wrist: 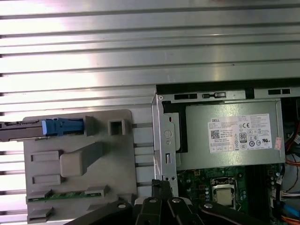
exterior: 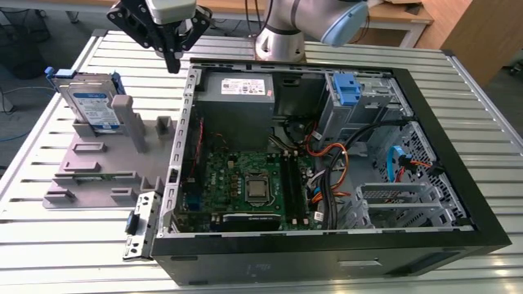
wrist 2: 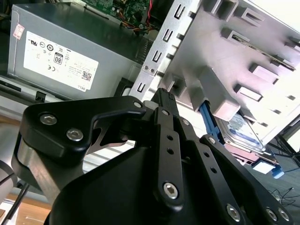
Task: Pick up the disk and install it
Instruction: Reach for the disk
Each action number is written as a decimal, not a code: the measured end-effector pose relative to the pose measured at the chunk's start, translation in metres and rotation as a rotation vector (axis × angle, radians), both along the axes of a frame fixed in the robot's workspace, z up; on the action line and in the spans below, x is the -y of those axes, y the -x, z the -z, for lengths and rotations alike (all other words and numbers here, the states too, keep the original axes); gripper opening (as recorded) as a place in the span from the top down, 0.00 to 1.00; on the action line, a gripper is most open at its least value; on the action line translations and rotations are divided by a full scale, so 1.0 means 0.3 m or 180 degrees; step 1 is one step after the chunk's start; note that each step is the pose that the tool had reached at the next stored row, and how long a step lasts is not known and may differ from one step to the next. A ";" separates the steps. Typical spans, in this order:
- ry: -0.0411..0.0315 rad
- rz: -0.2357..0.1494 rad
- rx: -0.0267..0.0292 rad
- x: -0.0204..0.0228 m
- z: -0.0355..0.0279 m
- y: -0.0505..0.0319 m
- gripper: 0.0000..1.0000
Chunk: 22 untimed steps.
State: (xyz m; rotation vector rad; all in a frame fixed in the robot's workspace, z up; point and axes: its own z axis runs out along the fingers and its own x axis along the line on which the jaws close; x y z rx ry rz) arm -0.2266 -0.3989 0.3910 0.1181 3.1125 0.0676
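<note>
The pincer (exterior: pixel 173 60) hangs with its fingers pressed together and nothing between them. It points down just outside the corner of the open computer case (exterior: pixel 457 122). In both wrist views its black tips (wrist 2: pixel 165 96) (wrist: pixel 161 185) lie over the case's metal edge, beside the grey power supply (exterior: pixel 237 89) with the white sticker. On the exterior view's left of the case, a grey holder (exterior: pixel 90 165) lies on the slatted metal worktop (exterior: pixel 65 245). The disk (exterior: pixel 90 101) stands on edge in a slot at the holder's far end, label face and blue rails showing, well apart from the pincer. The first wrist view sees the disk edge-on (wrist: pixel 28 130).
</note>
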 end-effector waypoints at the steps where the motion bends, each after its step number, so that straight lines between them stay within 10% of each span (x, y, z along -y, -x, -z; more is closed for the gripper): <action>1: 0.0000 0.0000 0.0000 0.000 0.000 0.004 0.89; 22: 0.0000 0.0000 0.0000 0.000 0.001 0.039 0.89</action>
